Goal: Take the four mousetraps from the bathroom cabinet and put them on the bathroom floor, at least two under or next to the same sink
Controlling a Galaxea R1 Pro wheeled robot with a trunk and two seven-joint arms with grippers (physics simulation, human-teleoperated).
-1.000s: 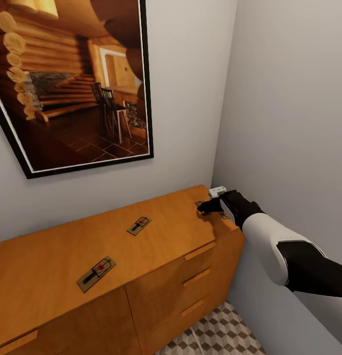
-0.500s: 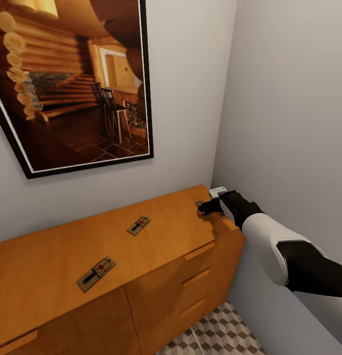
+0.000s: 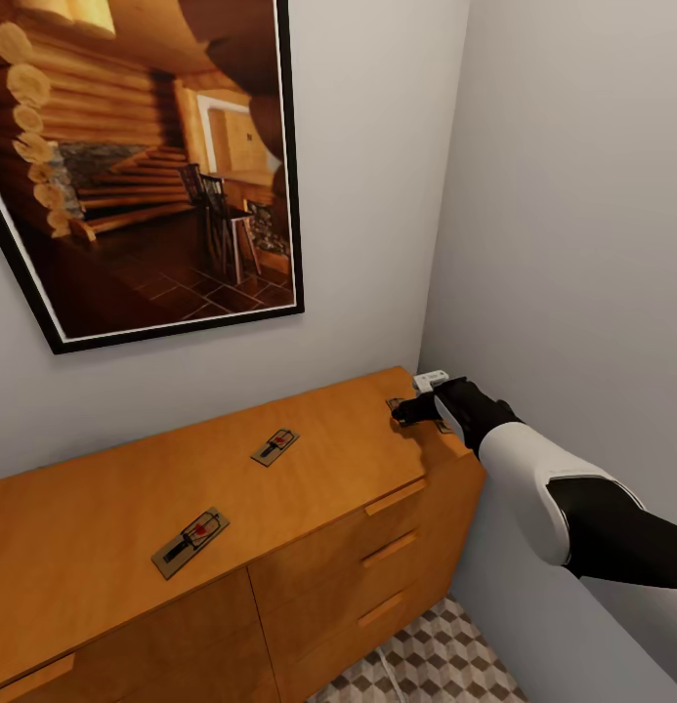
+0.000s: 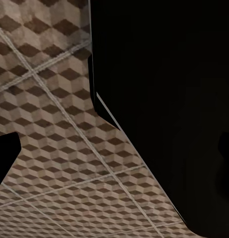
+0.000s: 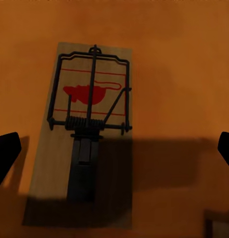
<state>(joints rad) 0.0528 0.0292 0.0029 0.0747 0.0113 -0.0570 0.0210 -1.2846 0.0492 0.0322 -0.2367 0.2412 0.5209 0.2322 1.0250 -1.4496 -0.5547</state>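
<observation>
Three mousetraps show on the flat top of the orange-brown cabinet (image 3: 84, 566). One mousetrap (image 3: 190, 541) lies near the front left, and a second mousetrap (image 3: 275, 446) sits mid-top. The third mousetrap (image 5: 89, 144) is at the far right end, directly beneath my right gripper (image 3: 406, 410). In the right wrist view my right gripper (image 5: 114, 148) is open, its fingertips (image 5: 5, 153) wide apart on either side of that trap and not touching it. My left gripper (image 4: 114, 148) hangs over the bathroom floor (image 4: 55, 148), empty, one fingertip (image 4: 6, 151) at the view's edge.
Two grey walls meet in a corner right behind the cabinet's right end, close to my right arm. A large framed picture (image 3: 143, 166) hangs above the cabinet. Drawers with bar handles (image 3: 389, 550) face me. Cube-patterned floor (image 3: 436, 664) shows below.
</observation>
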